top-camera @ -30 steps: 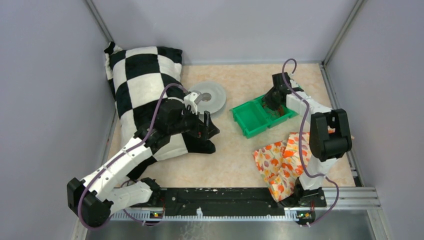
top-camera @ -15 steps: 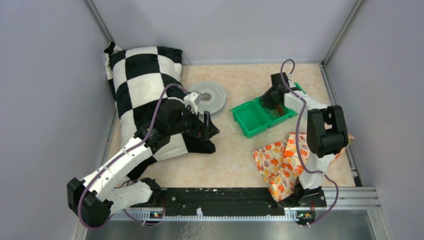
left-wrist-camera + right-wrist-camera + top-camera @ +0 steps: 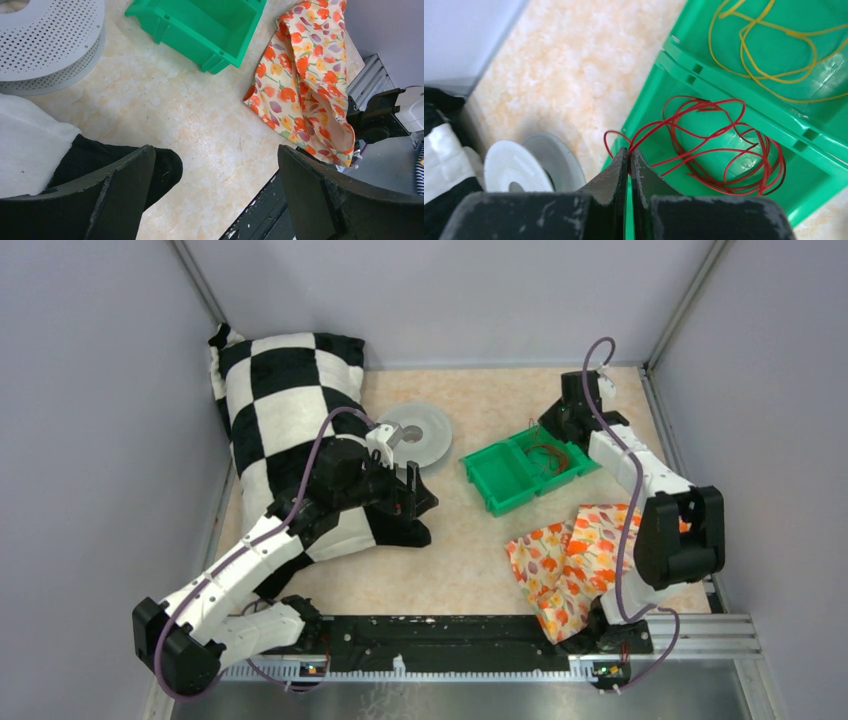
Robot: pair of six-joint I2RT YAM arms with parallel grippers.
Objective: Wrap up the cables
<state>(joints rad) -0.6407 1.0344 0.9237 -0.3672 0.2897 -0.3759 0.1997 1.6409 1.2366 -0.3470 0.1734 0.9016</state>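
The cables are thin wire coils in a green three-compartment bin (image 3: 520, 470). In the right wrist view a red coil (image 3: 724, 150) lies in the nearer compartment and a yellow coil (image 3: 774, 45) in the one beyond it. My right gripper (image 3: 629, 152) is shut, pinching a strand of the red wire just above the bin's edge (image 3: 649, 95). In the top view it (image 3: 553, 430) hangs over the bin's far right end. My left gripper (image 3: 420, 495) is open and empty, high over the pillow's black corner (image 3: 165, 170); it also shows in the left wrist view (image 3: 215, 180).
A white perforated spool (image 3: 420, 435) lies left of the bin. A black-and-white checkered pillow (image 3: 280, 390) fills the left side. A floral cloth (image 3: 560, 560) lies near the right arm's base. Walls close in the table.
My right arm has risen and drawn back toward the far right corner, out of the bin, with a red strand pinched. The left arm has not moved.
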